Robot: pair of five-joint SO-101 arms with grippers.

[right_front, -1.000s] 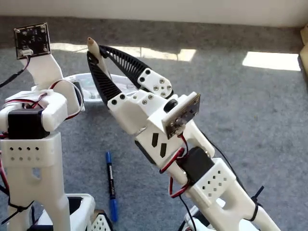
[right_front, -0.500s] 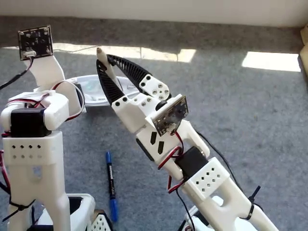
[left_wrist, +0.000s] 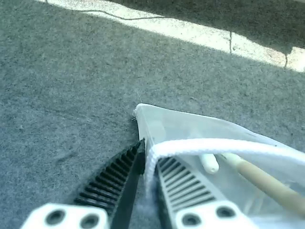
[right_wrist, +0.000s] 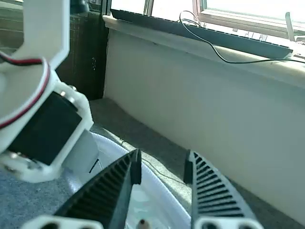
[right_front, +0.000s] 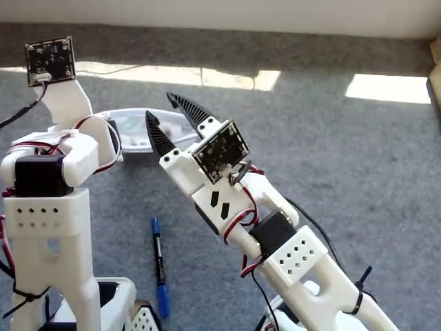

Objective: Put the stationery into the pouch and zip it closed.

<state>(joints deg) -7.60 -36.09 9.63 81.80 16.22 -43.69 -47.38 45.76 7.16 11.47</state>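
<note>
Dropped toward the grey carpet [right_front: 358,158], the right arm [right_front: 275,234] holds its jaws apart and empty over the pouch [right_front: 134,134], its pencil [left_wrist: 267,183] released inside. Left jaws clamp the pouch's rim, while the blue pen [right_front: 160,265] lies on the carpet, well apart from the pouch.

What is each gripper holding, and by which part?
The left gripper pinches the pouch by its rim near a corner; the right gripper holds nothing.

Daylight falls in bright rectangular patches [right_front: 389,87] along the far side of the grey carpet [right_front: 344,172], while the nearer ground lies in soft, even shade. The translucent white plastic pouch [left_wrist: 190,126] glows pale where light passes through it. In the right wrist view, the sunlit window [right_wrist: 248,9] burns out to white above a cream wall [right_wrist: 190,109].
</note>
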